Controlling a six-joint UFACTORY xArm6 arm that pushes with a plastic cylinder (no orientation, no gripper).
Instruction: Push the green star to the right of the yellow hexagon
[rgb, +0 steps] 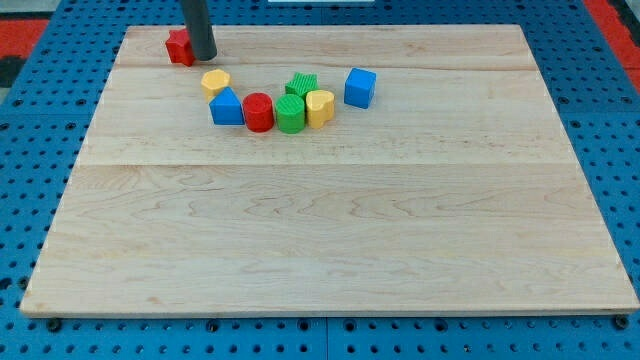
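Observation:
The green star lies near the view's top centre, just behind a green cylinder and touching a yellow heart-shaped block. The yellow hexagon lies to the star's left, apart from it, just above a blue triangular block. My tip stands at the view's top left, touching the right side of a red star-like block, a little above and left of the yellow hexagon and well left of the green star.
A red cylinder sits between the blue triangular block and the green cylinder. A blue cube stands right of the yellow heart. The wooden board lies on a blue pegboard.

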